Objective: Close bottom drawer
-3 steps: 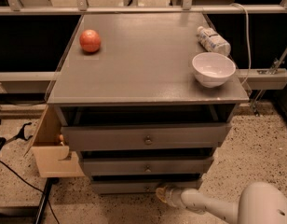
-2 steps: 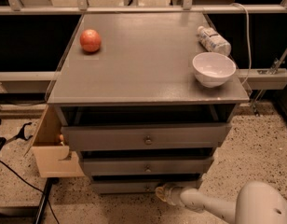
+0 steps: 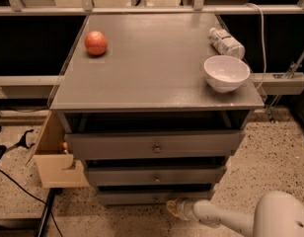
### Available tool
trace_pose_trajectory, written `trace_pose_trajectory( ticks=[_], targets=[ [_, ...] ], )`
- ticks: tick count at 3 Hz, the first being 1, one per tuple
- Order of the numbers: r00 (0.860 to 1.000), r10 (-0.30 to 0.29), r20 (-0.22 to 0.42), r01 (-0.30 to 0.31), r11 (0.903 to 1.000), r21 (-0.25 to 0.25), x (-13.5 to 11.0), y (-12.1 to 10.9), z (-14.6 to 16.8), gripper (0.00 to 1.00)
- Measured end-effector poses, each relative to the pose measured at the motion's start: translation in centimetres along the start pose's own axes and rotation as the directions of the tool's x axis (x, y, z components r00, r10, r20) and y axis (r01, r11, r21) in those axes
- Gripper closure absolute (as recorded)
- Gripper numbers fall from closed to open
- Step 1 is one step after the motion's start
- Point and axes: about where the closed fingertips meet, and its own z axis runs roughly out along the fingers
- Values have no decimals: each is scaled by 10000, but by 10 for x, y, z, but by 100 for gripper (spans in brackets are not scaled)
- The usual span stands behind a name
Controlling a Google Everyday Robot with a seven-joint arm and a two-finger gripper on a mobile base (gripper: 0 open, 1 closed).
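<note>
A grey cabinet (image 3: 157, 68) has three stacked drawers, each pulled out a little with a dark gap above it. The bottom drawer (image 3: 152, 197) is the narrowest, with a slim flat front and a small knob at its centre. My gripper (image 3: 172, 207) sits low at the front of the bottom drawer, just right of its knob, at the end of a white arm (image 3: 221, 218) that comes in from the lower right. The gripper's tip touches or nearly touches the drawer front.
On the cabinet top are a red apple (image 3: 95, 43), a white bowl (image 3: 226, 73) and a lying plastic bottle (image 3: 226, 42). A tan cardboard box (image 3: 56, 157) stands on the floor at the cabinet's left. A black cable (image 3: 23, 186) runs across the speckled floor.
The gripper has shifted slightly right, away from the bottom drawer's knob. The drawers look unchanged.
</note>
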Motion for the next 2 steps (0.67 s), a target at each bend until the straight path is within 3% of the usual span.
trace_pose_trajectory(
  ticks=[1, 2],
  targets=[
    [9987, 486, 181, -476, 9974, -545, -8, 22, -22, 100],
    [9933, 1071, 438, -1004, 9859, -1337, -20, 46, -44, 97]
  ],
)
